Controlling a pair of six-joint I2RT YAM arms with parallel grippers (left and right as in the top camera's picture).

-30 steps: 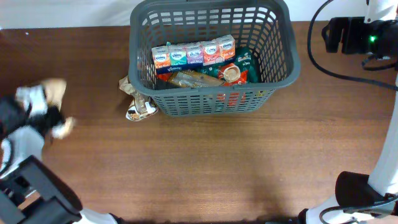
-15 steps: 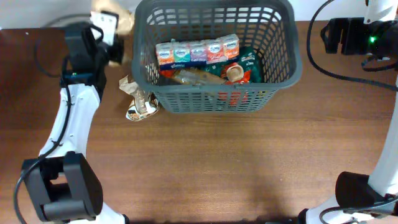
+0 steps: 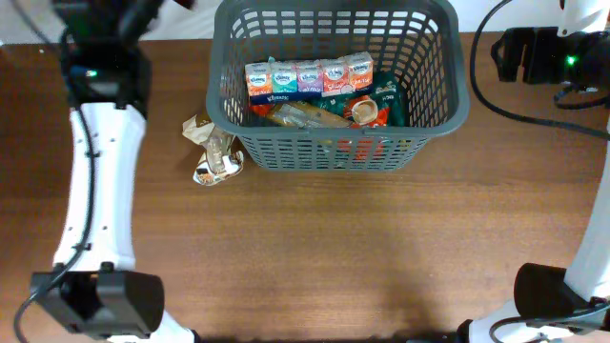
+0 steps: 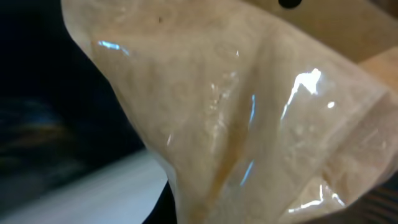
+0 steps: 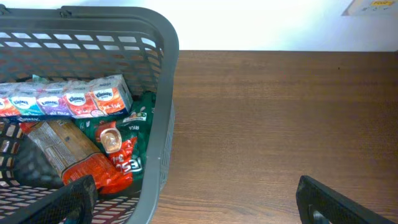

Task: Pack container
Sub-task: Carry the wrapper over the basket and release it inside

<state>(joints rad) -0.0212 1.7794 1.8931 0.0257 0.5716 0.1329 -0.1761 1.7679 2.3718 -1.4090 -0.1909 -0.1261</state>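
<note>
The dark grey container [image 3: 448, 105] stands at the back middle of the table and also shows in the right wrist view [image 5: 166, 93]. It holds a row of tissue packs [image 3: 310, 76], a brown packet [image 3: 305, 116] and red and green packs [image 3: 374, 103]. My left arm [image 3: 100, 71] reaches to the back left of the container; its gripper is cut off at the top edge. A tan plastic pack [image 4: 249, 124] fills the left wrist view and hides the fingers. My right gripper [image 5: 202, 205] is open and empty over the table right of the container.
A crumpled tan and brown packet [image 3: 212, 152] lies on the table against the container's left front corner. Black cables [image 3: 496, 95] run near the right arm at the back right. A white wall borders the table's far edge.
My left arm has swung from the table's left side up to the back left of the container, carrying the tan pack. The container has shifted slightly right. The right arm has not moved.
</note>
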